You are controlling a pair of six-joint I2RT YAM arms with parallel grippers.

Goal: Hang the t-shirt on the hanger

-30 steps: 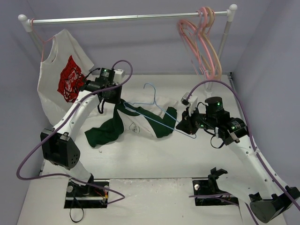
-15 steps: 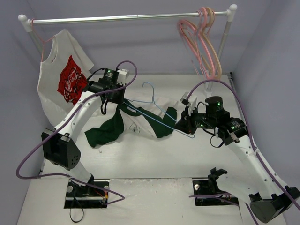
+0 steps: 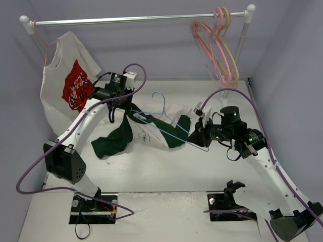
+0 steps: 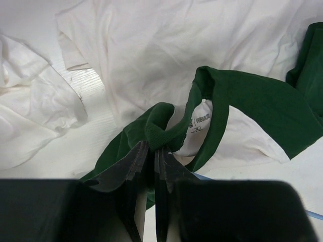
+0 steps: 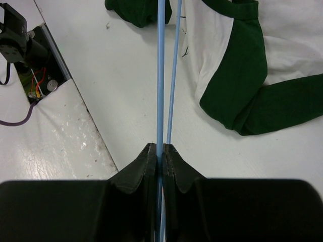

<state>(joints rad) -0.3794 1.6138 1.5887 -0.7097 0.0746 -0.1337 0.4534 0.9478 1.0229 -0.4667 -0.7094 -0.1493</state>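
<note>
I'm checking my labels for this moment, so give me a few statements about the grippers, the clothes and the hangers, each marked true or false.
1. The left gripper is shut on the t-shirt at its green collar. True.
2. The right gripper hangs open above the hanger. False: it is shut on the hanger's blue wire.
3. The pink hangers hang on the rail. True.
4. The t-shirt hangs from the rail. False: it lies mostly on the table; the red-print shirt hangs there.
</note>
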